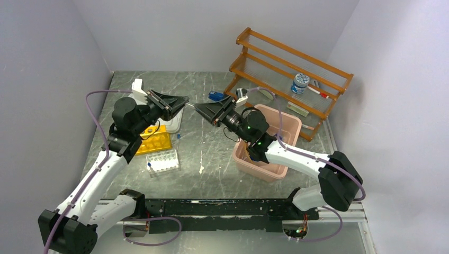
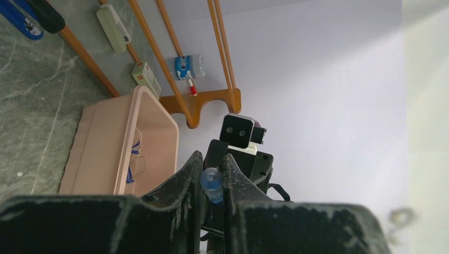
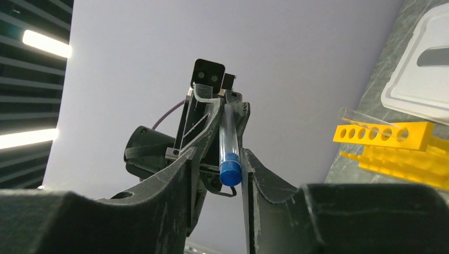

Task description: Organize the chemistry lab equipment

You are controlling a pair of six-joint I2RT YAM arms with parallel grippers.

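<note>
Mid-air near the centre of the top view: grips a small clear tube [image 3: 227,127] by its rounded end in the tightly clamped left pincer [image 2: 212,160], offering the blue cap [image 3: 231,173] into the right pincer [image 3: 219,153], jaws flanking the cap with a slight gap on one side, so cannot tell whether actually gripping. Looks like a hand-over step, with the yellow rack [image 3: 378,135] and clear rack [image 1: 163,161] at lower left and the pink bin [image 1: 290,126] right of centre on the table [image 1: 212,153]. Next calls for closing firmly on the cap before loosening the left hold, or risks dropping the tube.
</note>
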